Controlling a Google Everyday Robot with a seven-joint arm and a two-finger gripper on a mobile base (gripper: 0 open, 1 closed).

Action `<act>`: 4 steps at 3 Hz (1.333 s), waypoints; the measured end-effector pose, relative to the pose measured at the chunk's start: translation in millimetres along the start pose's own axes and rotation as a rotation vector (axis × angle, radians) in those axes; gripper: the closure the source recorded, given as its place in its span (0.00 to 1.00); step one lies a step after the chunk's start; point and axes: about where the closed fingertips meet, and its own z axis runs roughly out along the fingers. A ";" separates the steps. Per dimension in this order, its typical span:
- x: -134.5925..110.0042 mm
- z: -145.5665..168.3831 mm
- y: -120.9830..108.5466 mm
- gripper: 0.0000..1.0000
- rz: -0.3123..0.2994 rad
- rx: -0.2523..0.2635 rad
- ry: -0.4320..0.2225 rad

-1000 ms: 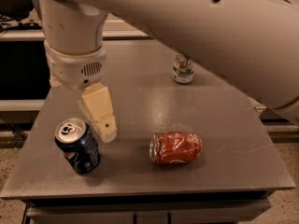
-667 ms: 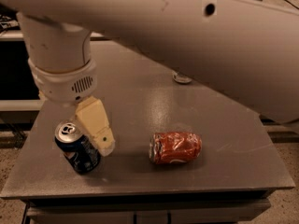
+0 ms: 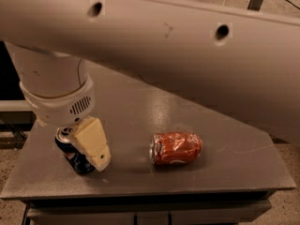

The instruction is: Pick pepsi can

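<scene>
Hand (image 3: 89, 146): low at left front of the counter (image 3: 220, 165), right against the pepsi can (image 3: 75, 161); we can't tell if it's spread or pinching.
Pepsi can: standing on the counter, partly hidden behind the hand.
Red can (image 3: 177, 147): on its side, mid-counter, well apart.
Progress: we judge the reach done; firm grip and lift left.
</scene>
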 end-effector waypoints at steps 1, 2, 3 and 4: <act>-2.9 -5.2 -1.4 0.42 -0.003 0.018 0.005; -5.9 -10.8 -2.6 0.65 -0.006 0.036 0.011; -3.9 -22.4 -2.9 0.88 -0.012 0.078 -0.009; 24.4 -46.5 6.1 1.00 0.014 0.144 -0.028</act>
